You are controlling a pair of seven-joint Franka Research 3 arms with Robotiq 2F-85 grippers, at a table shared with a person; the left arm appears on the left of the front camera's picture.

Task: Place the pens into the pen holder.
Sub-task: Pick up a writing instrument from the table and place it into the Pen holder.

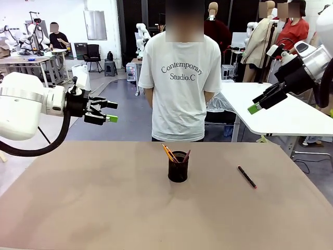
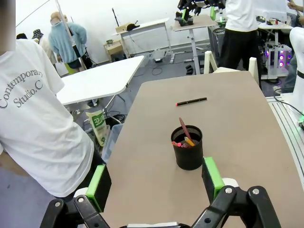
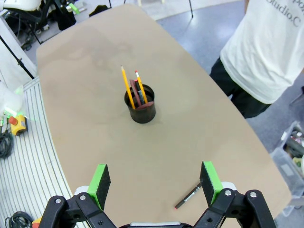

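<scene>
In the front view, the left gripper (image 1: 110, 111) is hanging above the left side of the table (image 1: 93, 198) with its jaws standing wide and nothing between them, and the right gripper (image 1: 257, 104) is hovering high at the right, also spread apart and holding nothing. The pen holder (image 1: 178, 169) is standing upright near the table's middle, carrying yellow pencils (image 1: 169, 152) and a reddish-brown pen (image 1: 186, 155), while the black pen (image 1: 247, 177) is lying flat on the table well to its right. A person is standing at the far edge in a white T-shirt (image 1: 182, 99) reading "Contemporary Studio.C". In the left wrist view, the pen holder (image 2: 188, 154) is sitting between the green pads (image 2: 99, 187), and the black pen (image 2: 191, 101) is lying beyond it. In the right wrist view, the black pen (image 3: 187, 195) is lying just inside the green pad (image 3: 210, 175), apart from the pen holder (image 3: 141, 108).
</scene>
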